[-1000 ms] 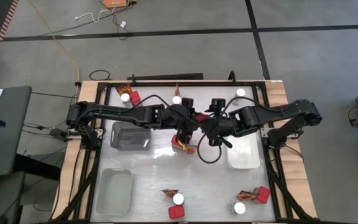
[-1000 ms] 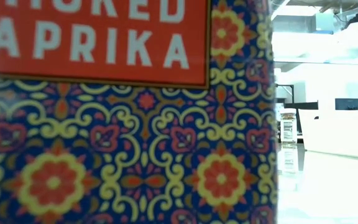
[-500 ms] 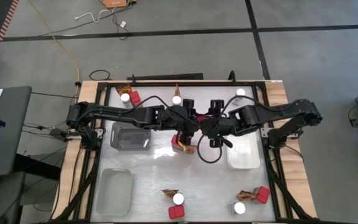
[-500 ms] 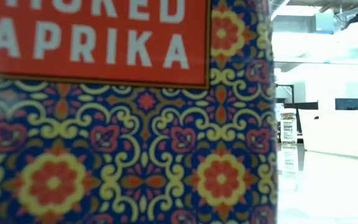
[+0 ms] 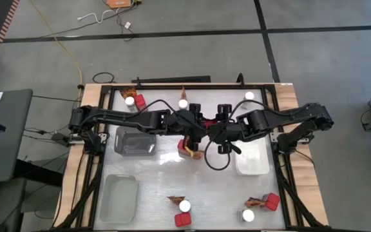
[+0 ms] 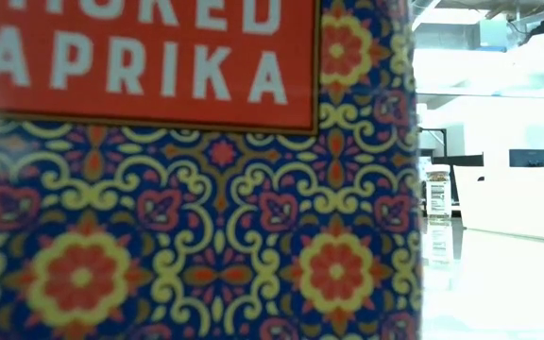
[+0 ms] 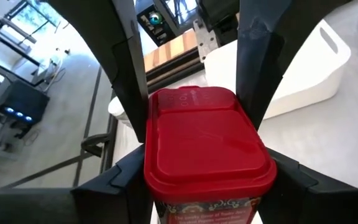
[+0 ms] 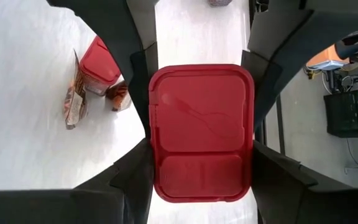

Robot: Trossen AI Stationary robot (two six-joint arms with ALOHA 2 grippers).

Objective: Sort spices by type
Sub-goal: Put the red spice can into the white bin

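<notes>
A red box with a hinged red lid (image 7: 207, 149) (image 8: 202, 124) hangs above the middle of the table between both grippers. My left gripper (image 7: 207, 171) (image 5: 200, 129) and my right gripper (image 8: 202, 177) (image 5: 212, 132) face each other, and both are shut on it. From above the arms hide this box. Below them another red box (image 5: 186, 149) stands on the table beside orange-brown packets (image 8: 74, 99). More jars with white lids (image 5: 185, 206), red boxes (image 5: 272, 202) and packets (image 5: 176, 200) lie along the near and far edges. My left gripper pinches the box's two opposite sides just under the lid (image 7: 151, 171), at the end with the lid's large flap. Its fingers come slanting down from the table's left. The box is lifted clear, lid up. My right gripper pinches the same two sides under the lid (image 8: 156, 180), at the end with the small flap. Its fingers come slanting steeply down from the table's right, opposite the left fingers (image 8: 129, 43).
A grey tray (image 5: 136, 140) and a clear tray (image 5: 118, 196) stand on the left, a white tray (image 5: 252, 161) on the right. A patterned paprika box (image 6: 187, 189) fills most of the low view, with a jar (image 6: 437, 194) beyond it.
</notes>
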